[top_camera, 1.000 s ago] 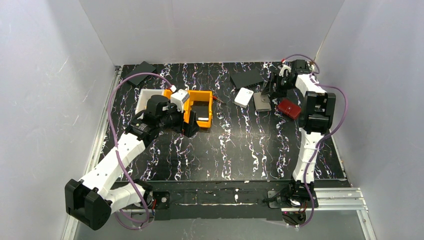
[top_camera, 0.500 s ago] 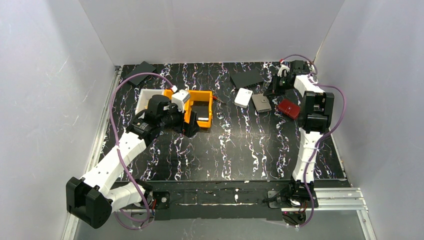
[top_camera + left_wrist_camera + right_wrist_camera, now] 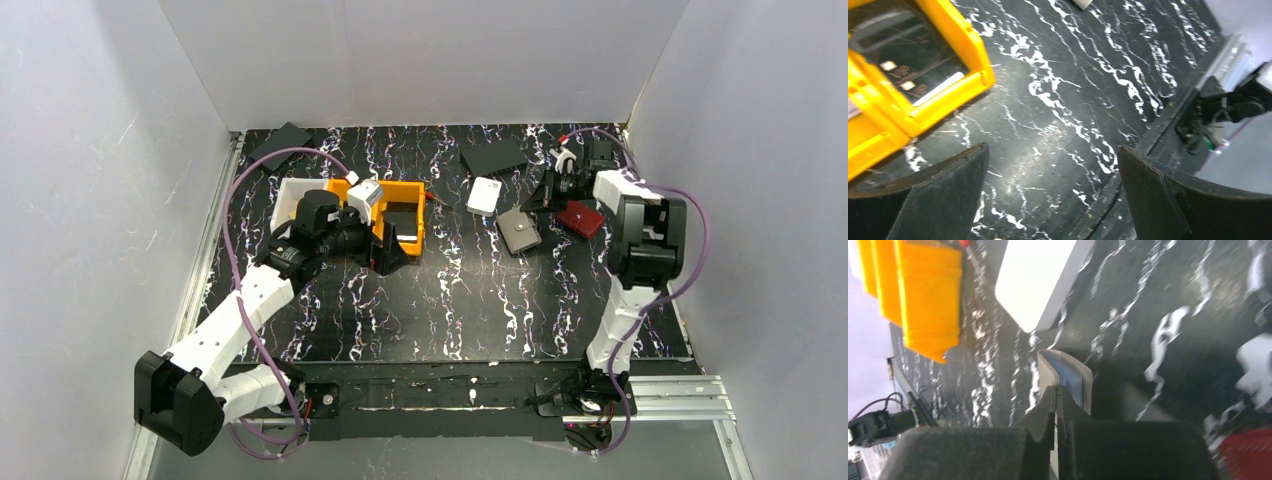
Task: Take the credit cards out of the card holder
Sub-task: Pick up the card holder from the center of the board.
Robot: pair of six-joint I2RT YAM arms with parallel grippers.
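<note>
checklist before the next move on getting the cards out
1. Right gripper has the card holder: ok, jaws look closed on one flap.
2. Card holder open enough to reach inside: not ok, flaps only slightly apart.
3. Credit cards in sight: cannot tell, only a pale blue face shows between the flaps.
4. Left gripper free to help: ok, jaws wide open and empty.
5. Left gripper near the card holder: not ok, it sits beside the orange bin, across the table.
6. White case and red wallet apart from the card holder: ok in the top view.
</note>
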